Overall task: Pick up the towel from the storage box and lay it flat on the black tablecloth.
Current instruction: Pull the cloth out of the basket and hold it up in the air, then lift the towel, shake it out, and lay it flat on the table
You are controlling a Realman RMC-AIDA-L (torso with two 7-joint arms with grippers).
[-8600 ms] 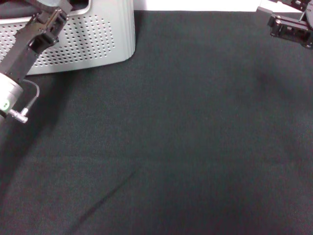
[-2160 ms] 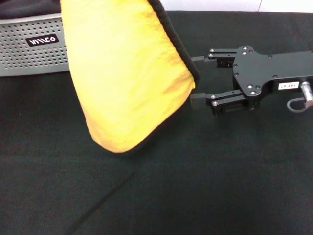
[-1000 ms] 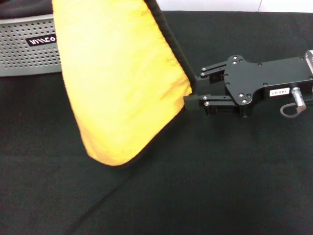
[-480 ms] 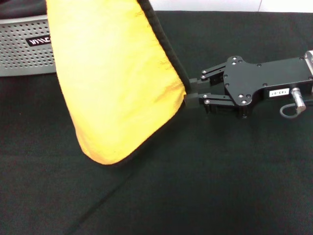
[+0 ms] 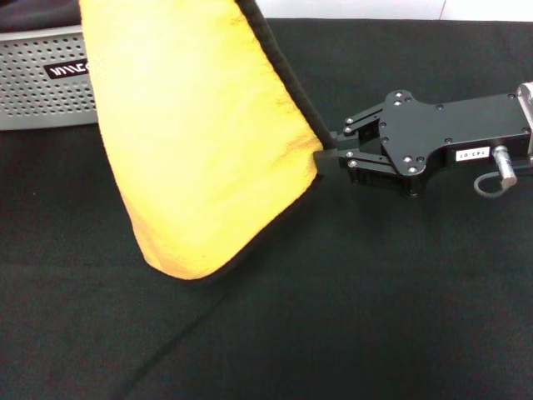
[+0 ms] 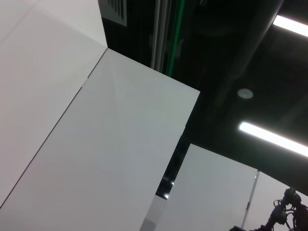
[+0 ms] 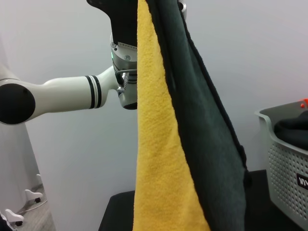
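Note:
The yellow-orange towel [image 5: 200, 142] with black edging hangs in the air in front of the grey storage box [image 5: 42, 92], with its lower fold just above the black tablecloth [image 5: 375, 292]. My right gripper [image 5: 326, 156] reaches in from the right and is closing on the towel's right edge. My left gripper is above the head view. In the right wrist view the left gripper [image 7: 122, 19] holds the towel [image 7: 159, 168] by its top, and the towel's dark back side shows there. The left wrist view shows ceiling and wall panels, and dark robot hardware in the lower right corner.
The storage box stands at the back left, and its black label [image 5: 68, 68] faces me. In the right wrist view the box [image 7: 284, 154] holds something dark. My white left arm [image 7: 62, 94] stretches behind the towel.
My right gripper's fingers were spread beside the towel's right edge and are closing on it. The towel has shifted slightly left, still hanging.

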